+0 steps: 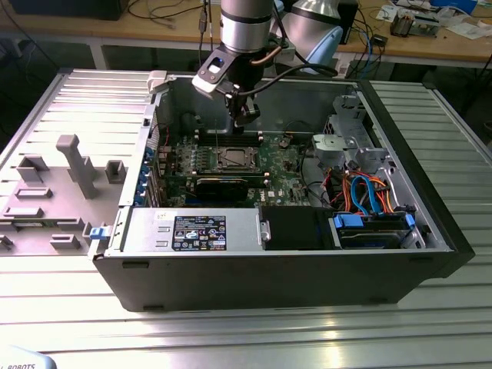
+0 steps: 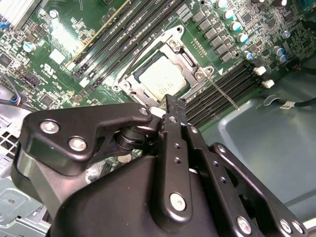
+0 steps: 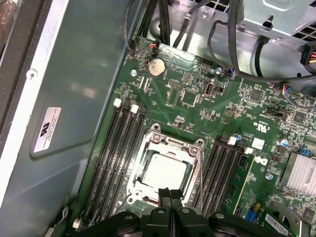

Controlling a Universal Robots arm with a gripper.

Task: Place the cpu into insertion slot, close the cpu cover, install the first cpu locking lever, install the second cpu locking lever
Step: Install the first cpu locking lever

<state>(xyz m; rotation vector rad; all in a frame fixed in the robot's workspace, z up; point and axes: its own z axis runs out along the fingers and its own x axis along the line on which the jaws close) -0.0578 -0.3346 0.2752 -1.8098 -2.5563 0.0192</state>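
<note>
The gripper (image 2: 175, 102) hangs inside the open computer case (image 1: 400, 254), its two black fingers (image 3: 164, 197) pressed together with barely a seam between them and nothing held; in the exterior view it sits above the green motherboard (image 1: 280, 165), clear of it, at the end of the silver arm (image 1: 246, 23) that reaches down over the case's far wall.

Just beyond the fingertips in both wrist views lies the insertion slot (image 3: 132, 196); the cpu (image 3: 165, 174) rests flat in it, its pale metal top bright; the cpu cover (image 3: 193, 168) lies down around the chip, which shows through its window. From one corner of the socket a thin metal lever (image 2: 223, 94) juts out slantwise across the neighbouring slots; it is unlatched.

Long black memory slots (image 3: 116, 158) flank the socket on both sides, close to the frame; a coin cell (image 3: 156, 67) sits farther along the board, and a finned grey heatsink (image 3: 301, 173) stands well apart.

Black cables (image 3: 232, 44) drape near a metal drive cage (image 1: 346, 142); orange and blue cables (image 1: 369, 192) cluster at the exterior view's right. The case stands on a ribbed metal table (image 1: 246, 338), with a grey fixture block (image 1: 73, 165) at the exterior view's left.
</note>
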